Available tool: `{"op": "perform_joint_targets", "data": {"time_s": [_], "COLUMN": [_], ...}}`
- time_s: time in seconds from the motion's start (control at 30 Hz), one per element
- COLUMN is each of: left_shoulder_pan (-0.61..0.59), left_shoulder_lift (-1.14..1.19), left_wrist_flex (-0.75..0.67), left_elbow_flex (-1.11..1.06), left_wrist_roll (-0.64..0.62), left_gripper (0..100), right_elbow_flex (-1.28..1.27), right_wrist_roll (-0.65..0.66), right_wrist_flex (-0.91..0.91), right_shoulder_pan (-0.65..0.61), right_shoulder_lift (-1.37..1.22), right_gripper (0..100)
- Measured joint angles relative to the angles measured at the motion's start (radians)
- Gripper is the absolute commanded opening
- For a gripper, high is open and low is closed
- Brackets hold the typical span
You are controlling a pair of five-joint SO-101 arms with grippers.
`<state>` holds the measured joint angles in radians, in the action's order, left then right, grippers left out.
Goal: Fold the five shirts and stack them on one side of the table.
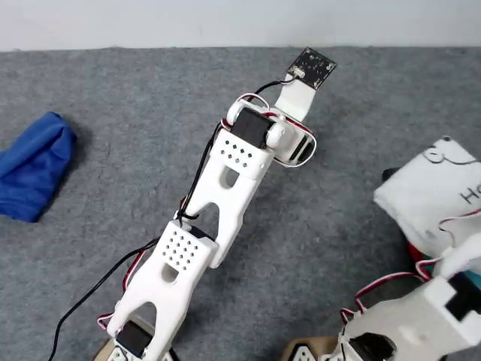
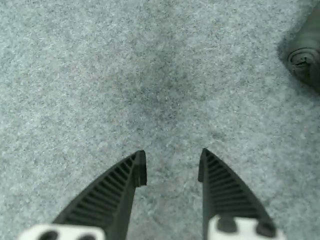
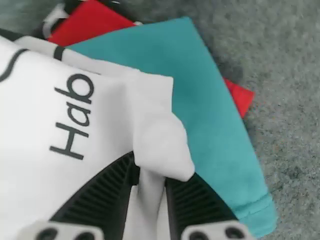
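On the right side of the grey tabletop (image 1: 135,98), the right claw (image 3: 150,174) is clenched on a fold of the white shirt (image 3: 75,150). That one lies on top of a teal shirt (image 3: 215,130) and a red shirt (image 3: 90,22) — one pile. The left claw (image 2: 172,167) hangs released over the middle of the tabletop — the crumpled blue shirt (image 1: 34,165) sits well apart at the left edge.

A loose shirt (image 1: 34,169) lies at the table's (image 1: 150,98) left, stacked shirts (image 1: 428,197) at its right.
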<state>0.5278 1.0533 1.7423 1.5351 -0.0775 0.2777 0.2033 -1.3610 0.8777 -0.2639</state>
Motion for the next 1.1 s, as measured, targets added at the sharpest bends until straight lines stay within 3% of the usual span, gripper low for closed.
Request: {"op": "perform_joint_targets", "data": {"time_s": [0.43, 0.63, 0.77, 1.1], "left_shoulder_pan": [0.0, 0.0, 0.0, -0.012], "left_shoulder_lift": [0.0, 0.0, 0.0, 0.0], "left_wrist_flex": [0.0, 0.0, 0.0, 0.0], "left_elbow_flex": [0.0, 0.0, 0.0, -0.003], "left_wrist_roll": [0.0, 0.0, 0.0, 0.0], "left_gripper": [18, 19, 26, 26], "right_elbow_flex": [0.002, 0.002, 0.028, 0.241], "right_wrist_roll": [0.0, -0.008, -0.068, -0.077], "right_wrist_flex": [0.078, 0.074, 0.02, -0.261], "right_shoulder_pan": [0.089, 0.103, 0.104, 0.094], "right_shoulder_lift": [-0.092, -0.14, -0.14, 0.072], "right_gripper": [1.8, 24.7, 24.9, 24.9]}}
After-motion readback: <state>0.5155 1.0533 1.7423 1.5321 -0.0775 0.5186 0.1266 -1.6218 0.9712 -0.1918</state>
